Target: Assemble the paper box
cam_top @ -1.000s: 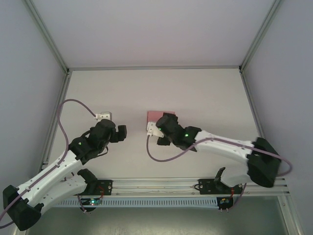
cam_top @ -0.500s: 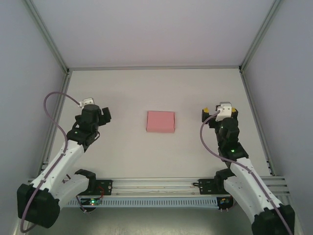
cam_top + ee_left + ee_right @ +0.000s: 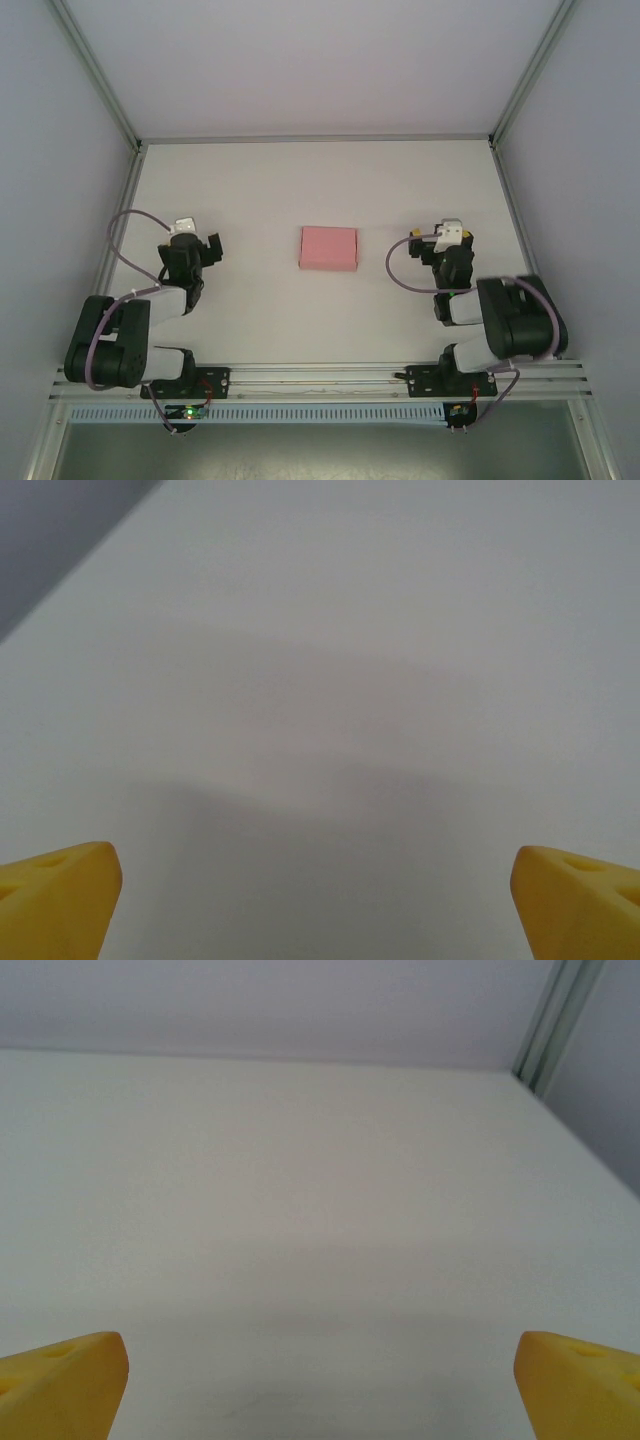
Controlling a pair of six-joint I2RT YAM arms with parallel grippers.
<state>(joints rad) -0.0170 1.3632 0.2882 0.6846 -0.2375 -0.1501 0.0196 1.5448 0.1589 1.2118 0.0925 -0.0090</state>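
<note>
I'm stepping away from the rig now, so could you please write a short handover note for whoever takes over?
Left gripper: open, empty, left of the box.
Right gripper: open, empty, right of the box.
Box: mid-table, apart from both grippers, a closed rectangular shape.
Done: the box looks assembled.
Left: probably nothing. Check the flaps, which the top view cannot confirm.
</note>
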